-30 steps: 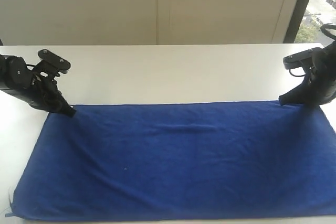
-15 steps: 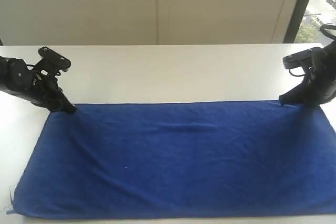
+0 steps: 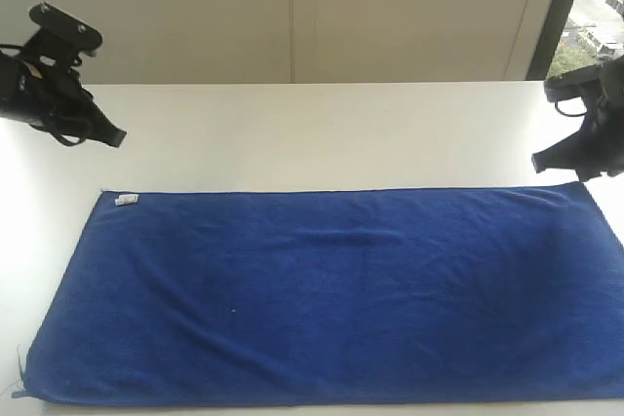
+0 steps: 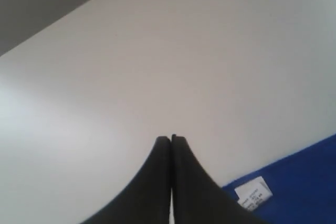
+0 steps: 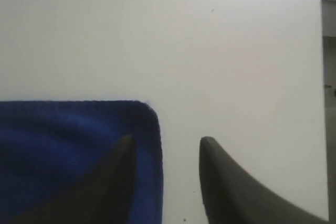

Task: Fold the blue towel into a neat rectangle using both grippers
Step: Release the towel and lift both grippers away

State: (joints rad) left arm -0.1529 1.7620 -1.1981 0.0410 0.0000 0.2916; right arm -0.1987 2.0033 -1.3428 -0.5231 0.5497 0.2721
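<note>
The blue towel [image 3: 322, 294] lies spread flat on the white table, long side across the view, with its small white tag [image 3: 127, 201] at the far-left corner. My left gripper [image 3: 115, 138] hangs above the table behind that corner, shut with nothing in it; the left wrist view shows its fingertips [image 4: 171, 139] pressed together over bare table, with the towel corner [image 4: 304, 182] and tag [image 4: 254, 195] to one side. My right gripper [image 3: 539, 163] hovers over the far-right corner, open. In the right wrist view its fingertips [image 5: 167, 140] straddle the towel's [image 5: 68, 145] edge without gripping it.
Bare white table [image 3: 312, 133] stretches behind the towel to a pale wall. A dark window frame [image 3: 551, 17] stands at the back right. The towel's front edge lies close to the table's front edge and its right end runs out of the exterior view.
My left gripper has lifted off the far-left corner and moved up and left, uncovering the tag. My right gripper has opened, let go of the far-right corner and risen slightly.
</note>
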